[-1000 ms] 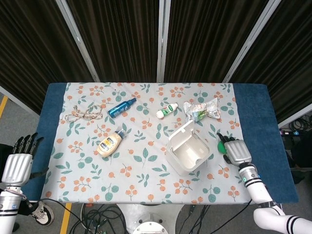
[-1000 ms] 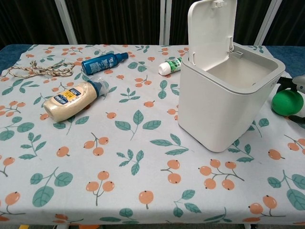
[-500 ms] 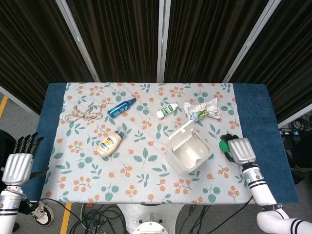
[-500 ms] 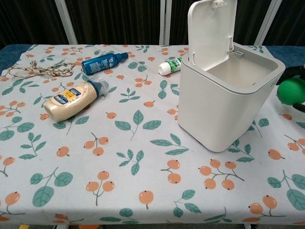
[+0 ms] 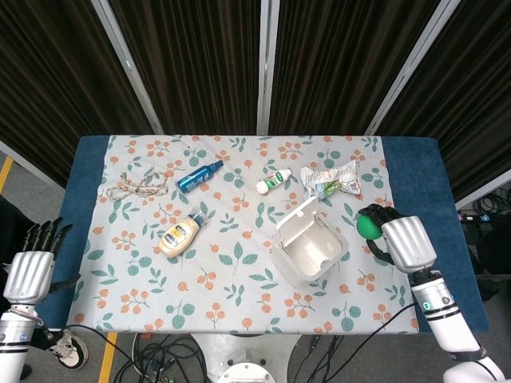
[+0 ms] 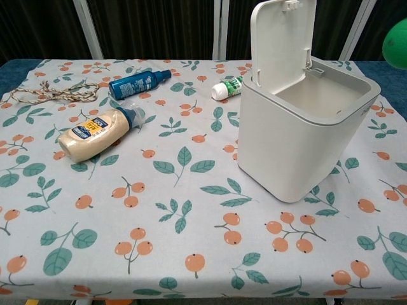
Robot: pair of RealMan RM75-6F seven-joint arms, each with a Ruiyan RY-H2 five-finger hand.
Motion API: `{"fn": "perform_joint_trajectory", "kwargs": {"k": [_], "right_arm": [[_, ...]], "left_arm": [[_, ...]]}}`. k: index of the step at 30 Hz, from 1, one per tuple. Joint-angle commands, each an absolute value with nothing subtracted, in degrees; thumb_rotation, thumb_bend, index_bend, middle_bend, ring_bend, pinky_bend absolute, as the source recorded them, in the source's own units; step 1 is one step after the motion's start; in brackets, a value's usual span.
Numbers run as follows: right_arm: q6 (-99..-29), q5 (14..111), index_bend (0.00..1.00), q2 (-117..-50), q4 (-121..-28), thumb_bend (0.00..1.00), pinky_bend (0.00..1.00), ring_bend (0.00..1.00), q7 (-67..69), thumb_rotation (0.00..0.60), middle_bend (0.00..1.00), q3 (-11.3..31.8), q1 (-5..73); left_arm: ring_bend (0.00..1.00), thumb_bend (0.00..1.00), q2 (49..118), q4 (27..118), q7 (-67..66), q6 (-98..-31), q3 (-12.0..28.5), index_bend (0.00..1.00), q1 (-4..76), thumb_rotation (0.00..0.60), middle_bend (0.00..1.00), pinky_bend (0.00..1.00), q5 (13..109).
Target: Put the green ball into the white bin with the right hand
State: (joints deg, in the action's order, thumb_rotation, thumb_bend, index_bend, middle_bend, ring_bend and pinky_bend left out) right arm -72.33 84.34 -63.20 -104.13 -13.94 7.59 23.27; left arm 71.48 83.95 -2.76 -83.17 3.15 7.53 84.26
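My right hand (image 5: 403,242) grips the green ball (image 5: 368,225) in the air, to the right of the white bin (image 5: 308,248). In the chest view only part of the green ball (image 6: 397,43) shows at the right edge, well above the table and higher than the white bin's rim (image 6: 305,119); the hand itself is out of that frame. The bin stands with its lid (image 6: 282,39) swung up and its inside bare. My left hand (image 5: 30,267) hangs off the table's left side with its fingers apart and holds nothing.
On the floral cloth lie a mayonnaise bottle (image 5: 180,234), a blue spray bottle (image 5: 199,175), a coil of rope (image 5: 136,185), a small white and green bottle (image 5: 273,181) and a crinkled plastic packet (image 5: 330,178) behind the bin.
My right hand has lifted the green ball off the table, up and slightly away from me. The left hand and the bin have stayed put.
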Motion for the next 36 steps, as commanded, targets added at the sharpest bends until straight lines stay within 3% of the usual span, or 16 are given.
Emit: {"fn": "perform_joint_trajectory", "kwargs": {"k": [1, 12, 14, 18, 21, 25, 30, 36], "right_arm": [[-70.6, 87.91, 0.5, -61.43, -107.97, 0.41, 0.69, 0.52, -13.0, 0.6, 0.53, 7.07, 24.77], [-65.35, 90.21, 0.5, -64.9, -110.3, 0.35, 0.66, 0.52, -16.25, 0.6, 0.52, 7.12, 29.29], [-64.45, 89.62, 0.44, -65.1, -110.33, 0.3, 0.61, 0.47, -15.98, 0.6, 0.46, 6.93, 29.66], [-63.94, 89.41, 0.29, -64.79, -110.19, 0.18, 0.48, 0.28, -15.02, 0.6, 0.29, 6.65, 29.9], [-64.56, 89.69, 0.22, -64.36, -109.9, 0.14, 0.42, 0.19, -15.01, 0.6, 0.24, 6.54, 29.67], [-65.39, 90.0, 0.16, -63.72, -109.68, 0.12, 0.37, 0.14, -14.4, 0.6, 0.2, 6.26, 29.2], [-67.8, 90.8, 0.13, -62.88, -108.97, 0.12, 0.36, 0.12, -13.41, 0.6, 0.18, 5.8, 27.81], [-76.82, 91.46, 0.12, -62.08, -102.47, 0.12, 0.34, 0.11, -11.19, 0.6, 0.17, 4.11, 21.53]], "left_arm": [[0.0, 0.0, 71.35, 84.12, -2.87, -83.19, 3.13, 0.11, 7.55, 0.6, 0.01, 0.05, 84.33], [0.0, 0.0, 71.74, 83.61, -2.43, -82.6, 2.78, 0.11, 7.62, 0.6, 0.01, 0.05, 84.29], [0.0, 0.0, 71.75, 83.47, -2.22, -82.64, 2.82, 0.11, 7.57, 0.6, 0.01, 0.05, 84.2], [0.0, 0.0, 71.74, 83.19, -1.91, -82.71, 2.74, 0.11, 7.41, 0.6, 0.01, 0.05, 84.12], [0.0, 0.0, 71.74, 83.1, -1.79, -82.6, 2.8, 0.11, 7.46, 0.6, 0.01, 0.05, 84.01], [0.0, 0.0, 71.9, 83.06, -1.97, -82.51, 2.74, 0.11, 7.51, 0.6, 0.01, 0.05, 84.07], [0.0, 0.0, 71.91, 83.18, -2.16, -82.72, 2.86, 0.11, 7.45, 0.6, 0.01, 0.05, 83.98], [0.0, 0.0, 71.63, 83.18, -1.61, -83.69, 2.97, 0.11, 7.06, 0.6, 0.01, 0.05, 84.23]]}}
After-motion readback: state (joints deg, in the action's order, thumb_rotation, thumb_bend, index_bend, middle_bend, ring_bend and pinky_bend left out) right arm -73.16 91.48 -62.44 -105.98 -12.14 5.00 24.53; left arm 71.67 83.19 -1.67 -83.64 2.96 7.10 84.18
